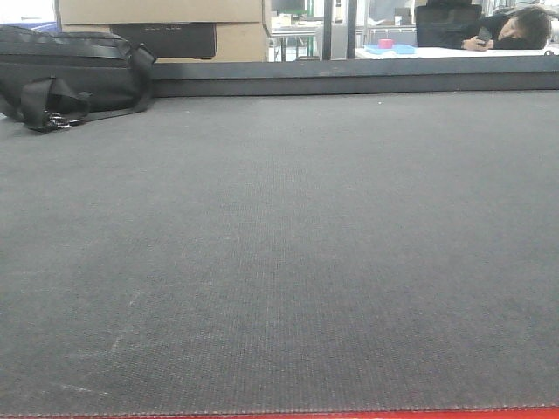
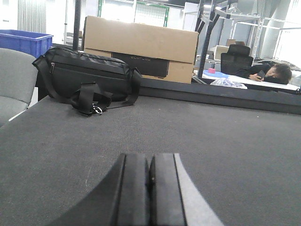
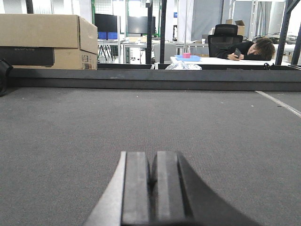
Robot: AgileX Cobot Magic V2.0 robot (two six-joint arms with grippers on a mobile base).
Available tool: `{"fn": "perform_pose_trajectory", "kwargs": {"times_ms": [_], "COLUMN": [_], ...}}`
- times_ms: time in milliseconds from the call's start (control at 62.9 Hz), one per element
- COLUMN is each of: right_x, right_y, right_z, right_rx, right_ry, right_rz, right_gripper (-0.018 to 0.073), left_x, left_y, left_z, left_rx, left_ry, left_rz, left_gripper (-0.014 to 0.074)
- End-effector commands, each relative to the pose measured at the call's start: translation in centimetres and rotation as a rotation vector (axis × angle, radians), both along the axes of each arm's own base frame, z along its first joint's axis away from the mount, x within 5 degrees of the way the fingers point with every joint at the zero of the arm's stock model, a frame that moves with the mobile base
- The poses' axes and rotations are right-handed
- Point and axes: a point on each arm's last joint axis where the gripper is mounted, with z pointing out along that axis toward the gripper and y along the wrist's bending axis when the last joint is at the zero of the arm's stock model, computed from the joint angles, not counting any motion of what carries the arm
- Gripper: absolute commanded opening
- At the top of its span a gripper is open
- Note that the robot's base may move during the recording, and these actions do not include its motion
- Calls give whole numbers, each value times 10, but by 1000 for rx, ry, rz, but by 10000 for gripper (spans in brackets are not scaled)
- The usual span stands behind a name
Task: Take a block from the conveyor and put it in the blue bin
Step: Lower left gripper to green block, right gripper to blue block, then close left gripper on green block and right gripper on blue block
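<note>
- The left gripper (image 2: 150, 162) fills the bottom centre of its wrist view. Its two dark fingers are pressed together with nothing between them, and it sits low over the conveyor (image 1: 279, 262).
- The right gripper (image 3: 152, 162) looks the same at the bottom centre of its own view, pressed together, empty and low over the grey surface.
- No block shows in any of the three views. The conveyor ahead of both grippers is bare grey weave up to its far rail, so I cannot tell which way the block lies, how its long axis runs, or which arm is nearer to it.
- The only thing resting on the conveyor is a black bag (image 2: 84, 75), in the upper left of the left wrist view and the upper left of the front view. It is well apart from both grippers and is not a task item.
- The blue bin (image 2: 23, 41) appears only at the upper left edge of the left wrist view, beyond the conveyor's left side and behind the bag. On that evidence, the left arm is probably the nearer one for the drop.
- A cardboard box (image 2: 141, 40) stands past the far rail.
- My reading is that the pick-up has not begun, and the next move depends on a block coming into view.
</note>
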Motion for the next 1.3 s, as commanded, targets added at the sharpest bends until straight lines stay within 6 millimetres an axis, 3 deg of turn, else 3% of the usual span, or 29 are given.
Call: {"fn": "perform_pose_trajectory", "kwargs": {"times_ms": [0,191,493,620,811,1001,1081,1287], "right_x": [-1,-7,-26,-11,44,108,130,160], "right_y": [0,-1,-1,1,5,10,11,14], "right_z": [4,28,123,158,190,185,169,126], "right_rx": [-4,41,55,48,24,4,-4,-20], "right_ry": [-47,-314,-251,-84,270,624,783,1119], "right_rz": [-2,-7,12,22,30,36,38,44], "right_gripper": [-162,-162,-162,-162,-162,-162,-162,-162], "left_x": [-1,-4,-30,-20,32,88,114,166], "left_y": [0,0,11,12,9,4,2,-4], "left_z": [6,22,113,144,162,160,155,145], "left_rx": [2,4,282,256,165,102,94,56], "left_ry": [-58,-150,-16,84,436,823,945,1057], "left_rz": [3,3,144,148,100,59,49,16], "left_gripper": [-111,-111,-111,-111,-111,-111,-111,-111]}}
